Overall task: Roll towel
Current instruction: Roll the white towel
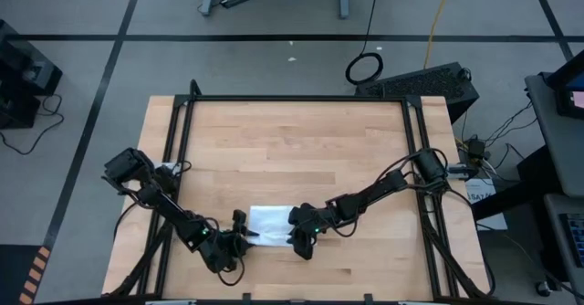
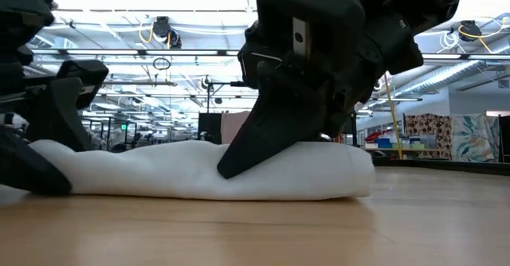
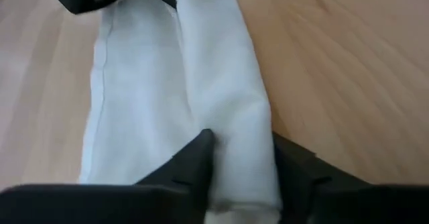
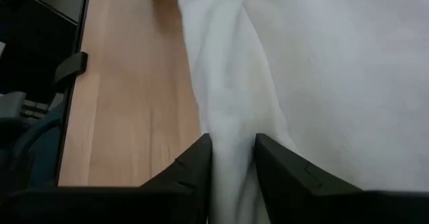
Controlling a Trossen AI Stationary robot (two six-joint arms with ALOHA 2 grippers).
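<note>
The white towel lies on the wooden table near its front edge. Its near part is rolled into a thick ridge, and its far part lies flat. My left gripper stands at the towel's left end, my right gripper at its right end. Both slant down toward the cloth, and each has the rolled ridge between its fingers. The left arm's fingers show dark at the left of the low view, and the right arm's fingers stand in front of the roll's middle. My left gripper has the left end of the rolled ridge between its two fingers, which lie along the roll and slant down from the table's left. The roll rests on the table. My right gripper has the right end of the ridge between its two fingers, slanting down from the table's right along the roll. The cloth fills the gap between the fingers and lies on the table.
Bare wood stretches from the towel to the table's far edge. A black frame rail runs round the tabletop. Cables and a black box lie on the floor beyond the far right corner.
</note>
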